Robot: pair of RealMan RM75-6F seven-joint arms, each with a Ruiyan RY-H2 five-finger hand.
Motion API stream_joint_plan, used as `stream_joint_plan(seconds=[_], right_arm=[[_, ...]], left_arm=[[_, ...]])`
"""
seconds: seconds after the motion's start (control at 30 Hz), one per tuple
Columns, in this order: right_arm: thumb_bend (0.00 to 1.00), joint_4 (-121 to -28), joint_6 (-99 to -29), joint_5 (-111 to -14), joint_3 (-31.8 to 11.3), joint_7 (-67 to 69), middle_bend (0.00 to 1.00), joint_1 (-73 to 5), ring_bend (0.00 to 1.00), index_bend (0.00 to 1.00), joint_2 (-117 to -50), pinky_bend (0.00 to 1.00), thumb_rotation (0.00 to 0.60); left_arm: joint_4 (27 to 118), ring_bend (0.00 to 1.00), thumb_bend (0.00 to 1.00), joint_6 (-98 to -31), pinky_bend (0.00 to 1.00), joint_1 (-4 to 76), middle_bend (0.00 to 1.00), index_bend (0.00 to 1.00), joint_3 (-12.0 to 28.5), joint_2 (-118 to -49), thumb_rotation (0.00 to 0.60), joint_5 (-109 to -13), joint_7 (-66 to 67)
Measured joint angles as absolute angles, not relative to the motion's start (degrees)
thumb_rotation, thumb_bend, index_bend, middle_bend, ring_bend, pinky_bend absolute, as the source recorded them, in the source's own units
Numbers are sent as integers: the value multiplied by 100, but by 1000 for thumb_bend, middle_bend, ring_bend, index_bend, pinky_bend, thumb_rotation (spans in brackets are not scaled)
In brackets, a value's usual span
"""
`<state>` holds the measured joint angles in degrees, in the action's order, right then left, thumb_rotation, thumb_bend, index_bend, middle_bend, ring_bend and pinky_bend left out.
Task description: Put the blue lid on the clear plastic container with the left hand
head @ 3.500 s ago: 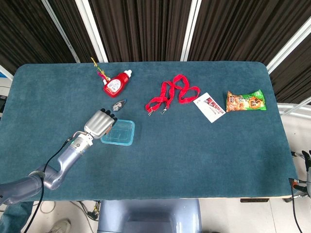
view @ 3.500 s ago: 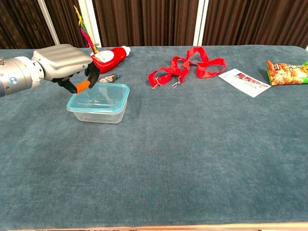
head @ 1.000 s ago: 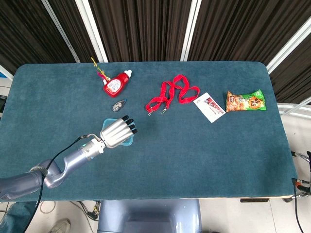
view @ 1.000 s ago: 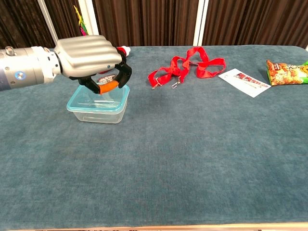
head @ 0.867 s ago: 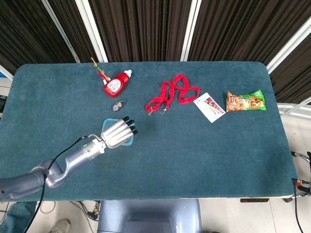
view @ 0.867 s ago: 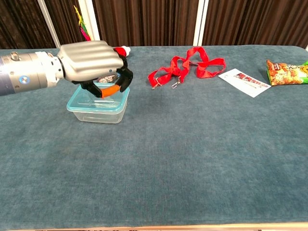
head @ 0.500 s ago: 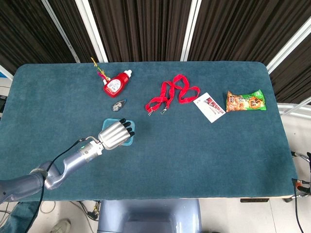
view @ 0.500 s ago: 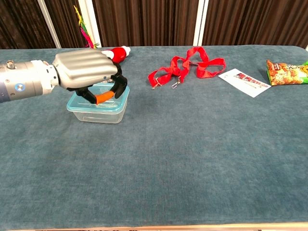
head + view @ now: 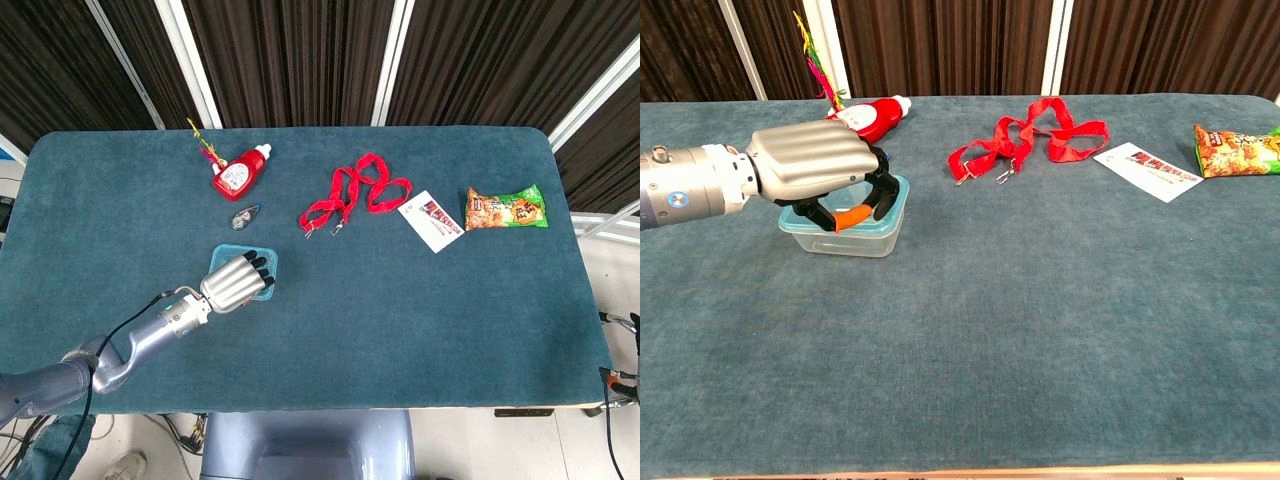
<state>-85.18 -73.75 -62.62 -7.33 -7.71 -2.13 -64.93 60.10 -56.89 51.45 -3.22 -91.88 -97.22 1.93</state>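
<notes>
**Left hand resting over the lidded container**

The left hand [image 9: 818,165] is hovering palm-down over the clear plastic container [image 9: 862,231], its dark fingertips [image 9: 878,203] curling down onto the top near the right rim. The fingers are lying side by side and bent, with nothing held between them; whether they are actually pressing the top is hard to judge from either view. The blue lid [image 9: 262,258] is sitting on the container, its edge showing past the knuckles in the head view.

The container is standing on the teal table [image 9: 420,320], at about eight o'clock from the table's centre. At twelve o'clock from it, a small dark packet [image 9: 244,214] is lying, and farther on, a red bottle [image 9: 238,172] with a feathery sprig [image 9: 203,141] beside it. The red lanyard [image 9: 355,196] is coiling at about two o'clock from the container, with a white card [image 9: 431,220] and a snack bag [image 9: 505,209] farther toward three o'clock.

The right hand is partly showing at the head view's right edge.
</notes>
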Motion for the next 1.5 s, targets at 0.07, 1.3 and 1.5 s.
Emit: stream_joint_plan(seconds=[0.07,1.3,1.5], right_arm=[[312,-8516,-7367,-6265,-731,-767,51,-215,42,71,-6494,0,600],[312,-8537,-7397,-6235,-772,-663,51,-181,42,72,-6430,0,600],[312,-8532,-7397,-6231,-775,-660,51,-181,42,72,-6432,0,600]], left_arm=[[6029,298,568,-5674,343,5145,520,514,-329,-9178,600,-9718,172],[5880,298,569,-5551,342,5110,519,520,-442,-9311,600,-9755,341],[5794,298,569,-5596,342,5081,519,520,-456,-9341,600,-9765,305]])
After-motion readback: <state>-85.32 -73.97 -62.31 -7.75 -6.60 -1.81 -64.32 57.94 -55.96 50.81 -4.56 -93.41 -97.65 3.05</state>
